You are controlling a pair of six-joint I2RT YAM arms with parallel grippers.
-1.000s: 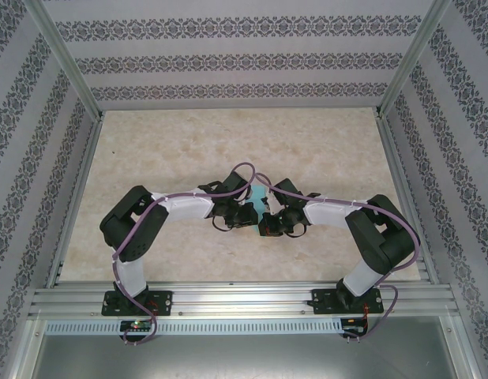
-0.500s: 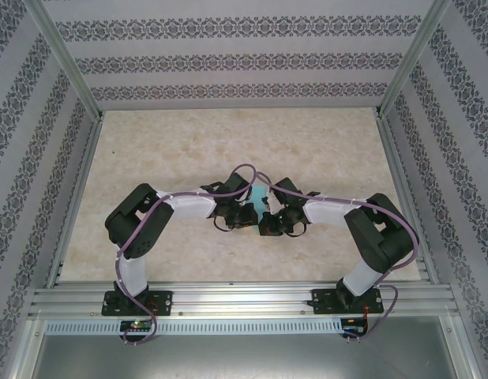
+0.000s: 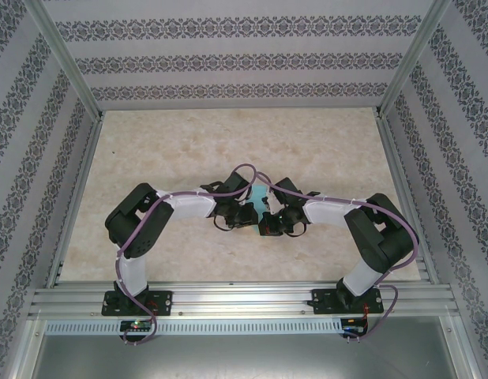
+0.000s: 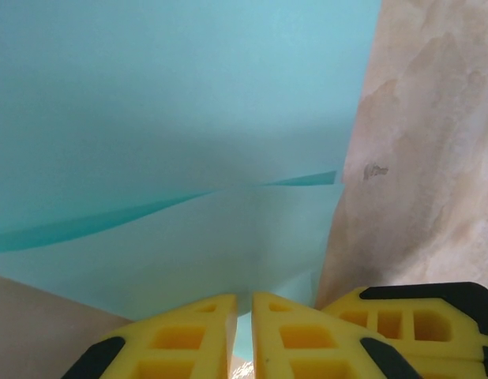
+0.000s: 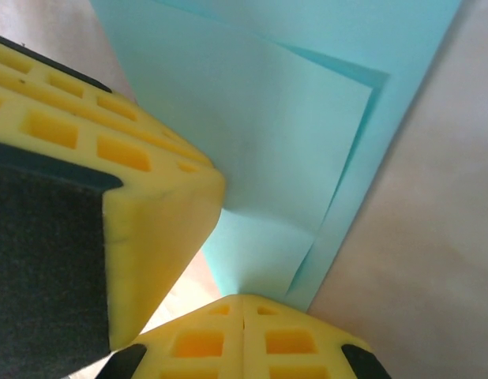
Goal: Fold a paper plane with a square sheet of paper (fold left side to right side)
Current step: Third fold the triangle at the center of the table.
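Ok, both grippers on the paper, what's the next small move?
Only the right gripper pinches the paper, whose upper layer stops short of the lower edge. Probably nudge that layer to line up edges before creasing.

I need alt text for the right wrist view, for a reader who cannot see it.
Folded turquoise paper, its layers overlapping, tapers down into the shut yellow fingers of the right gripper. A larger yellow finger sits at the left; beige table lies at the right.
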